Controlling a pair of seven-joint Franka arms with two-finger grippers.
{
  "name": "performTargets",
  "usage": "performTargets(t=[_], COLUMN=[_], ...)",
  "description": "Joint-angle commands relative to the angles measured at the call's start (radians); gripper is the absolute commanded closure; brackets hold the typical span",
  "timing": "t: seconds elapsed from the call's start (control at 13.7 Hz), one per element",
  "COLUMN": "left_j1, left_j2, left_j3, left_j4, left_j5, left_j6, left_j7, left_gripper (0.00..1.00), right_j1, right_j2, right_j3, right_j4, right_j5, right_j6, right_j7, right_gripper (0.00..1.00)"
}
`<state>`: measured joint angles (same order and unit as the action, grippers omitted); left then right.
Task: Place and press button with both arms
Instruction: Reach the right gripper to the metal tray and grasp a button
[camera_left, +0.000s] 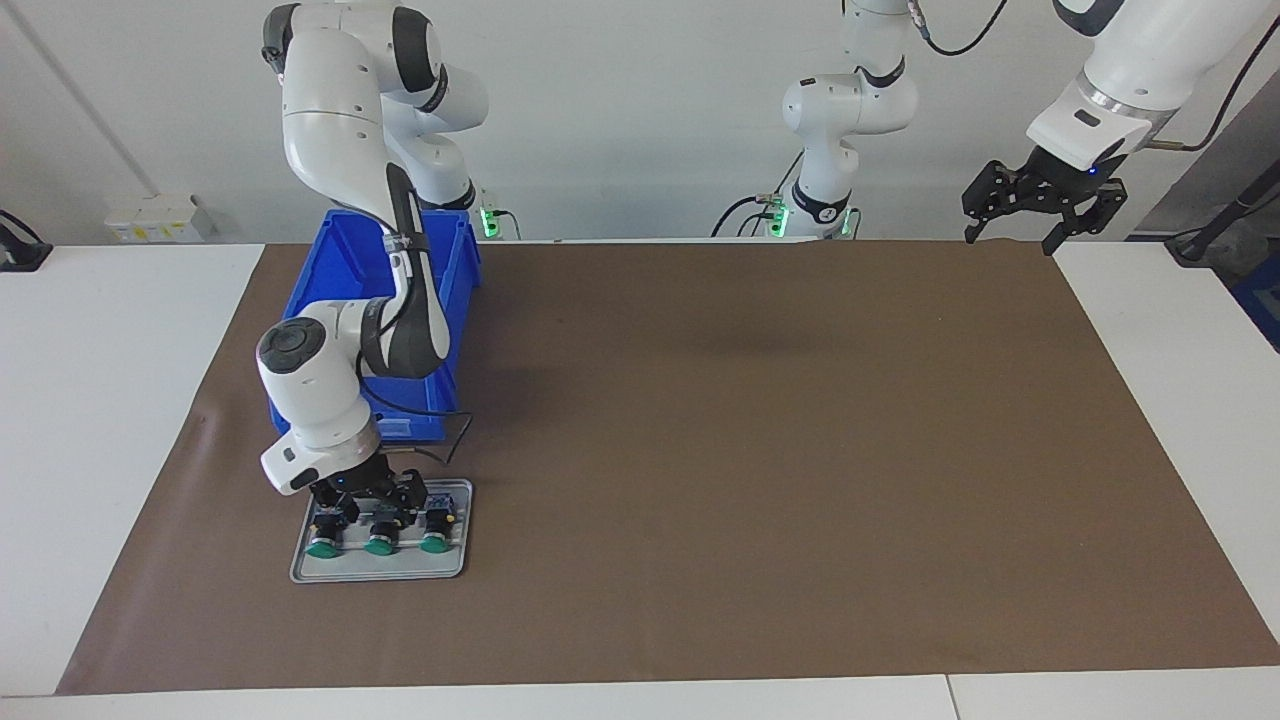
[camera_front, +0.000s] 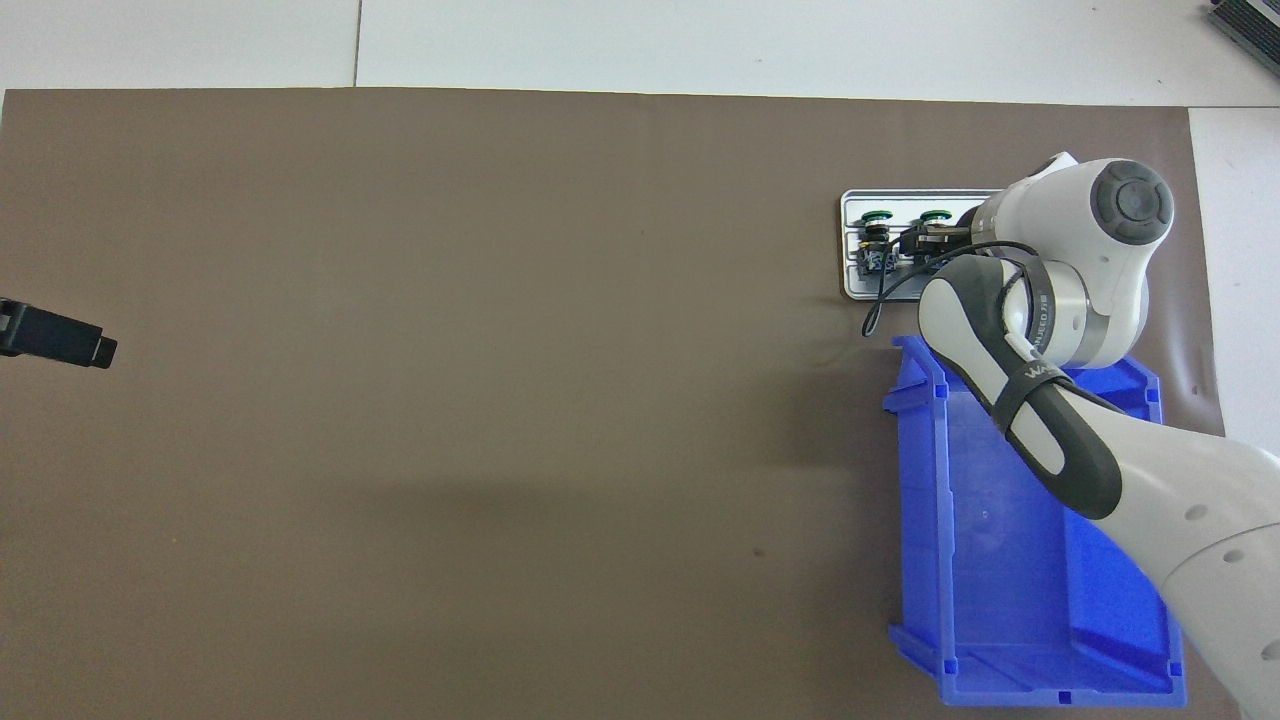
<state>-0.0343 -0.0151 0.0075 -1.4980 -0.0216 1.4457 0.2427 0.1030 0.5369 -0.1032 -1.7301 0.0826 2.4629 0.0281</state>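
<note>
The right arm (camera_left: 345, 130) reaches down from its base, over a blue bin (camera_left: 445, 260), to a grey tray (camera_left: 385, 572). The tray lies on the brown mat (camera_left: 750, 450) toward the right arm's end of the table (camera_left: 100, 400), just beside the bin and farther from the robots than it.

Three buttons lie side by side on the tray. Their green caps point away from the robots and their black bodies point toward them. The right gripper (camera_left: 366, 497) is low on the tray, at the body end of the middle button (camera_left: 379, 538). Its fingers stand around that button and have not yet closed on it. An end button (camera_left: 322, 542) lies beside the middle one toward the right arm's end of the table, and the other end button (camera_left: 435, 536) lies beside it toward the left arm's end. From overhead the wrist hides one button, so only two green caps show there.

A black strap (camera_front: 1030, 385) holds a black cable along the right arm's forearm. It carries white lettering that starts with "WA"; the rest cannot be read. A band nearer the wrist has small print too fine to make out. The bin shows no writing that can be read.

The middle of the mat is bare.

The left arm (camera_left: 1130, 70) waits high over the mat, about midway between its front and back edges, at its own end of the table. The left gripper (camera_left: 1010, 238) hangs spread wide and holds nothing. A small green light glows at each arm's base.
</note>
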Motion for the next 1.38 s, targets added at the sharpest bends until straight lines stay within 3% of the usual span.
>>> performTargets(t=[0.0,0.29,0.36,0.44,0.66,1.02,1.31], left_j1=[-0.001,-0.001,-0.001,-0.001,-0.001,-0.001,-0.001], left_j2=[-0.028,-0.028,-0.028,-0.028,-0.028,-0.028,-0.028], left_j3=[0.003,0.003,0.003,0.003,0.003,0.003,0.003], left_j4=[-0.034,-0.034,-0.034,-0.034,-0.034,-0.034,-0.034], left_j5=[0.011,0.011,0.011,0.009,0.011,0.011,0.011], left_j6=[0.019,0.019,0.019,0.019,0.019,0.019,0.019], left_j7=[0.006,0.006,0.006,0.006,0.006,0.006,0.006], left_gripper=[0.0,0.0,0.0,0.0,0.0,0.0,0.0], right_j1=[-0.006,-0.006,-0.006,-0.006,-0.003,0.004,0.03], right_j2=[0.009,0.009,0.009,0.009,0.002,-0.043,-0.086], right_j3=[0.002,0.002,0.002,0.002,0.0,-0.01,-0.003], right_j4=[-0.009,-0.016,-0.016,-0.013,0.027,0.211,0.311], right_j5=[0.028,0.028,0.028,0.028,0.029,-0.006,-0.009], right_j6=[0.042,0.044,0.042,0.038,-0.013,-0.278,-0.416], right_j7=[-0.053,-0.053,-0.051,-0.05,-0.02,0.013,0.226], right_gripper=[0.26,0.44,0.63,1.0,1.0,1.0,1.0])
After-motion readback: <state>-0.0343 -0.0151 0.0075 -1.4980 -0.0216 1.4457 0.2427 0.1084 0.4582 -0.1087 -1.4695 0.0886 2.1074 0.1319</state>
